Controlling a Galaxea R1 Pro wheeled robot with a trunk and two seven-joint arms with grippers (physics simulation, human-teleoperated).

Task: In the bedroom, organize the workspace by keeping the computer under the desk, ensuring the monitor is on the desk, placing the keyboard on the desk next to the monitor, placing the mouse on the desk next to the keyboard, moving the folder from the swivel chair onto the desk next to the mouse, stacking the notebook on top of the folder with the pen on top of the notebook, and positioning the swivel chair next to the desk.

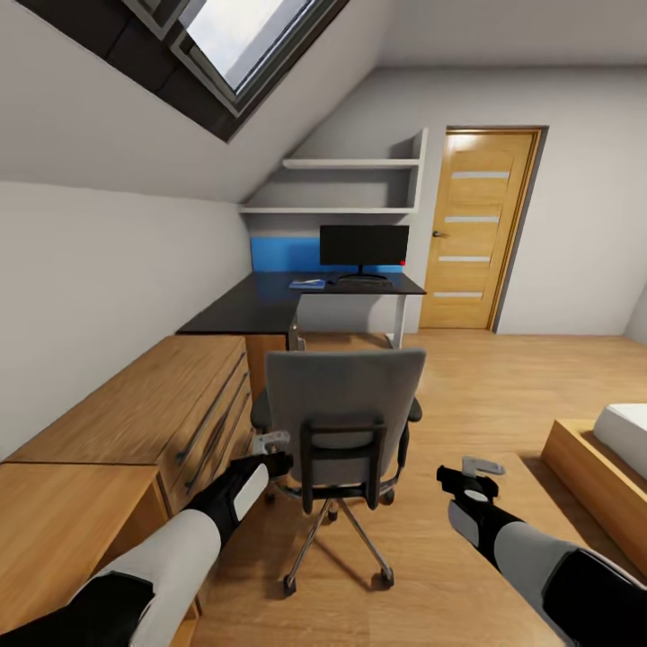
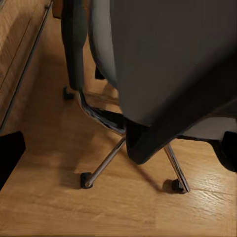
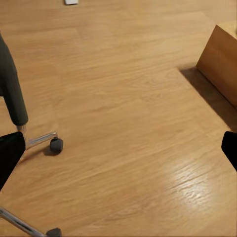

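The grey swivel chair [image 1: 346,404] stands on the wood floor with its back toward me, well short of the dark desk [image 1: 261,305]. Its back hides the seat, so the folder is out of sight. On the desk stand a black monitor [image 1: 364,244] and a keyboard [image 1: 363,281] in front of it, with a blue flat item [image 1: 307,284] to their left. My left gripper [image 1: 272,441] is open, close beside the chair's back on its left; the chair's chrome base [image 2: 106,160] shows beneath it. My right gripper [image 1: 483,466] hangs open over bare floor to the chair's right.
A long wooden dresser [image 1: 135,404] runs along the left wall up to the desk. A bed frame [image 1: 598,467] sits at the right. A closed wooden door [image 1: 481,229] is at the back right, and wall shelves [image 1: 355,164] hang above the desk.
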